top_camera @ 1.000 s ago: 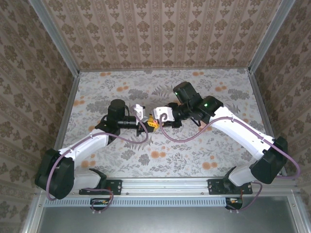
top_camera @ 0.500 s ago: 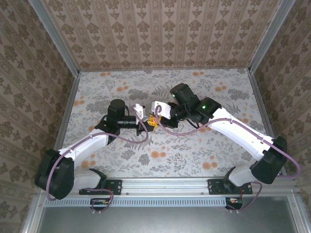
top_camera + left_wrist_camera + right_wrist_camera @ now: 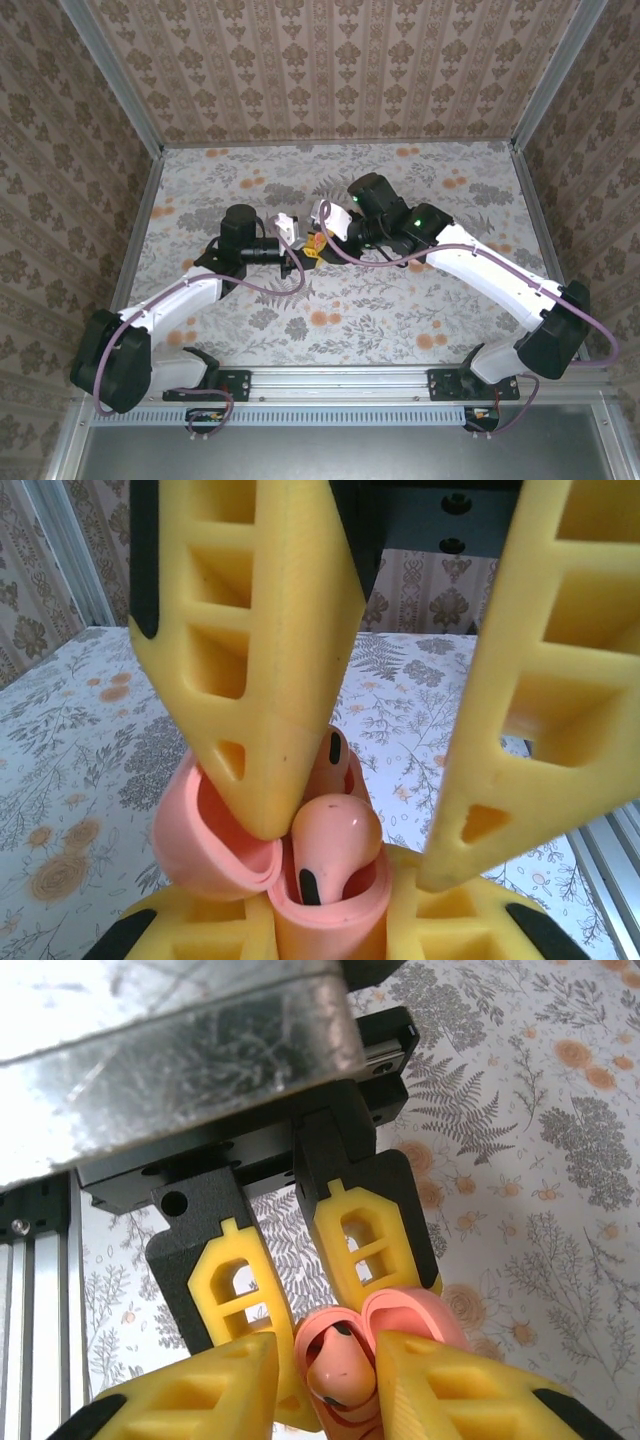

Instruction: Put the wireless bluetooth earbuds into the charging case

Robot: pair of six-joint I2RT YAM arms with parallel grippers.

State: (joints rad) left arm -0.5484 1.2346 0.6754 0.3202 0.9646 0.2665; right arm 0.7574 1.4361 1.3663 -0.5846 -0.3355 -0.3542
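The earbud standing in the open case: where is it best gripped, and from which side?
Probably the rounded head of the earbud, which stands above the charging case; the stem is sunk inside. Come in from over the opening: the open lid blocks one side and the left gripper clamps the case below.

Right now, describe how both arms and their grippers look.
Both the left arm and right arm have white links, black joint housings and a looping purple cable; the right one shows a green light. The left gripper and right gripper have yellow wedge-shaped fingers with lattice cut-outs and black patches.
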